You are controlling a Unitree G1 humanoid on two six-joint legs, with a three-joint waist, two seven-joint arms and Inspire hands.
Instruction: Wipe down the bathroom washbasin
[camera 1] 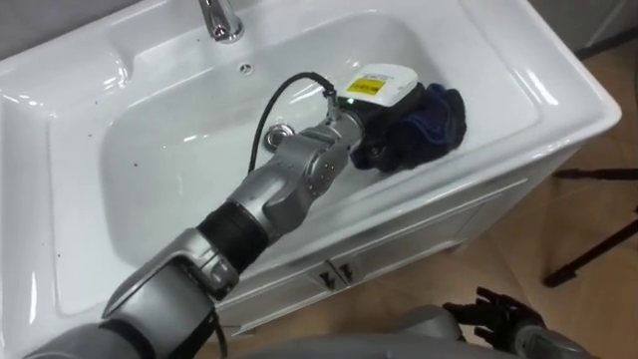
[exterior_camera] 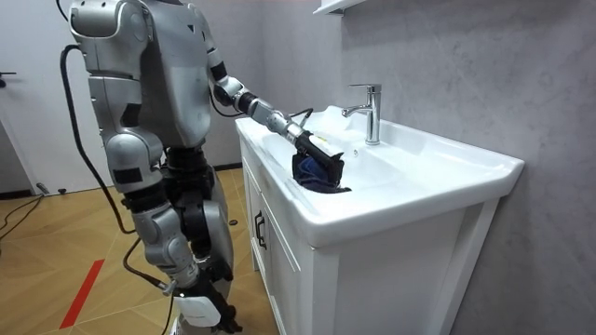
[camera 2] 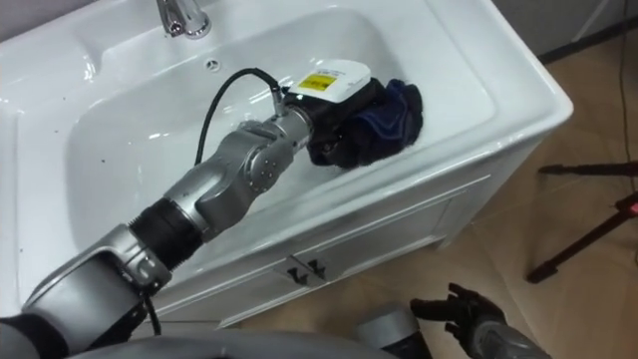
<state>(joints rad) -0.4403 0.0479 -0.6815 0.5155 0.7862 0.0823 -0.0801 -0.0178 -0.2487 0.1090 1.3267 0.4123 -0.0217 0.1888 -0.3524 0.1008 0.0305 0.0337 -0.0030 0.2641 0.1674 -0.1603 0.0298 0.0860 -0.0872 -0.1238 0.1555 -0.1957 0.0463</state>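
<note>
1. A chrome tap (exterior_camera: 371, 112) stands upright on the back rim of the basin (camera 1: 60, 110), its spout reaching out over the bowl.
2. A white vanity cabinet (camera 1: 429, 229) sits below, with panelled doors. Two small dark handles (camera 1: 337, 271) lie side by side where the doors meet.
3. The wooden floor (exterior_camera: 56, 242) is a warm brown plank pattern and carries a red strip of tape (exterior_camera: 82, 293) running at a slant.
4. Thin black stand legs (camera 1: 598, 249) rest on the floor to the cabinet's right, well apart from it.
5. The grey textured wall (exterior_camera: 466, 56) rises behind the tap.
6. A white shelf (exterior_camera: 335, 6) hangs high on that wall - just its underside and edge are visible.
</note>
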